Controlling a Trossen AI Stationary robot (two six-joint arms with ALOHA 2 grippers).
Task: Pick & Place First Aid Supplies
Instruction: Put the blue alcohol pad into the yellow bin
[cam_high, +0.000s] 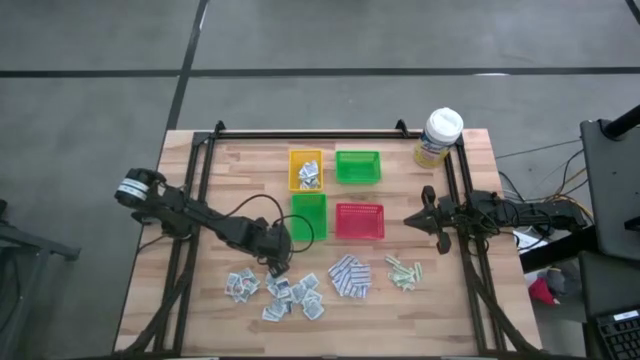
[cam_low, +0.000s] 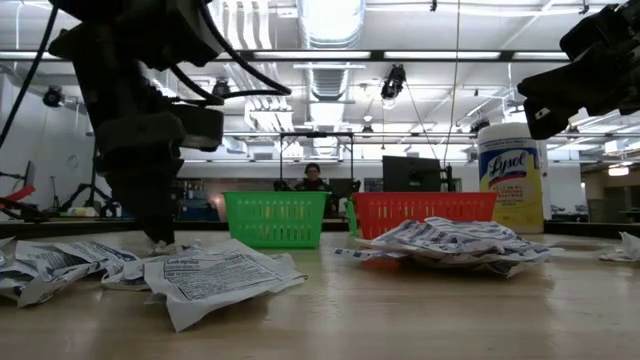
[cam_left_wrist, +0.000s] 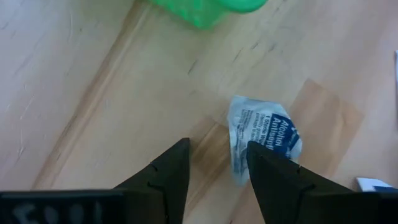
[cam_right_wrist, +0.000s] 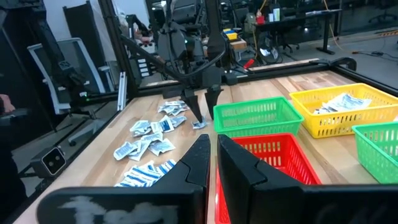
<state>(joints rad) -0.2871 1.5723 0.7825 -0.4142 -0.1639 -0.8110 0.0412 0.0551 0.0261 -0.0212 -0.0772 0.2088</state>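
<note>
One sachet (cam_left_wrist: 264, 140) is what matters right now: it lies flat on the table (cam_high: 470, 300) just beside the front green tray (cam_high: 309, 214), at about 7 o'clock from it. The left gripper (cam_high: 277, 262) hovers over it with jaws part open, one finger (cam_left_wrist: 277, 177) overlapping its edge. I'd shift a touch so both fingers straddle it, drop straight down, then pinch. The right gripper (cam_high: 416, 220) waits at 3 o'clock, jaws nearly closed, empty.

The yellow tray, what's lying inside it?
Inside the yellow tray lies a small heap of white-grey sachets, also visible in the right wrist view. Whatever sits beneath that heap is covered, so their number can't be told.
</note>
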